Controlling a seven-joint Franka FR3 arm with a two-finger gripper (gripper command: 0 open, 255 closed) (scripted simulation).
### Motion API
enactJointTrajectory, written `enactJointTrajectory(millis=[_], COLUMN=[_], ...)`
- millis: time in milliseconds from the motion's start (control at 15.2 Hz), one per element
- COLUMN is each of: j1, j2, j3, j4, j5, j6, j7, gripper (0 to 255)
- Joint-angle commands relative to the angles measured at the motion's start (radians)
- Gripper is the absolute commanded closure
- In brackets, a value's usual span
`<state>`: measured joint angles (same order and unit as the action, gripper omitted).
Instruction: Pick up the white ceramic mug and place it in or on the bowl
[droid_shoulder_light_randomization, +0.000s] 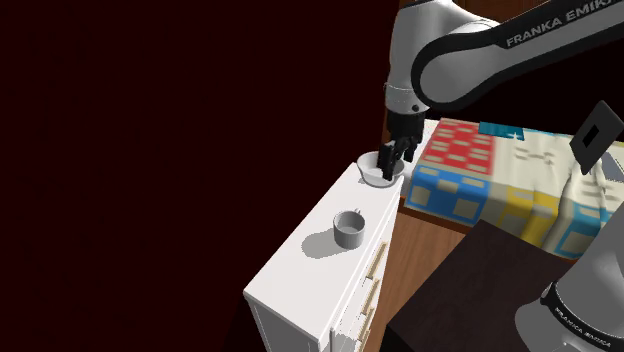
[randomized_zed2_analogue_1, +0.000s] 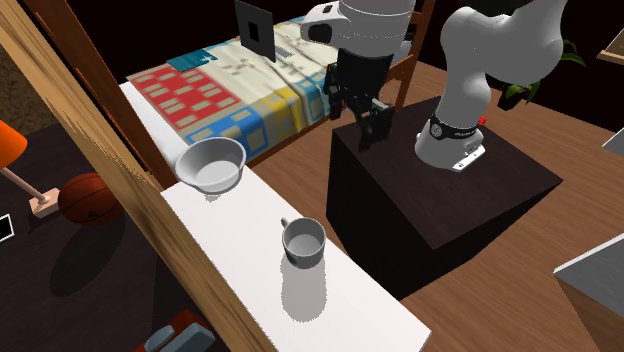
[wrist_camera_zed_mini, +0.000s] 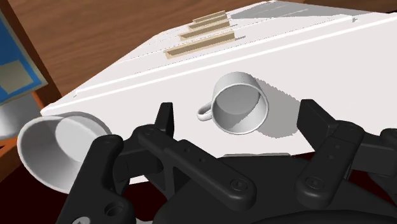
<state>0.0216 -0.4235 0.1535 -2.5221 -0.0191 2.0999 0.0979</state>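
A white chest of drawers is seen in the lower middle of the shoulder view, with tan handles on its front. At the right, a patchwork quilt of red, blue, yellow and white is spread over a bed. A brown wooden floor is shown between them. At the second exterior view's left edge, an orange-brown ball and an orange lamp are seen beyond a slanting wooden beam.

Shoulder view: high beside the stand, looking down the dresser.
Second exterior view: across the dresser, facing the arm.
Wrist view: close above the dresser top.
Shared: mug, bowl.
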Motion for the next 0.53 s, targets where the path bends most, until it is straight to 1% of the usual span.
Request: enactJointTrajectory(millis=[0,264,462], j1=[0.003,0.004,0.004], j2=[0.078,0.226,0.344], j3=[0.017,0.04,0.055], j4=[0.003,0.019,0.047], j5=[-0.002,-0.022,-0.049], j6=[0.073,0.198,0.283], j7=[0.02,0.051,0.081], gripper=[0,0,0])
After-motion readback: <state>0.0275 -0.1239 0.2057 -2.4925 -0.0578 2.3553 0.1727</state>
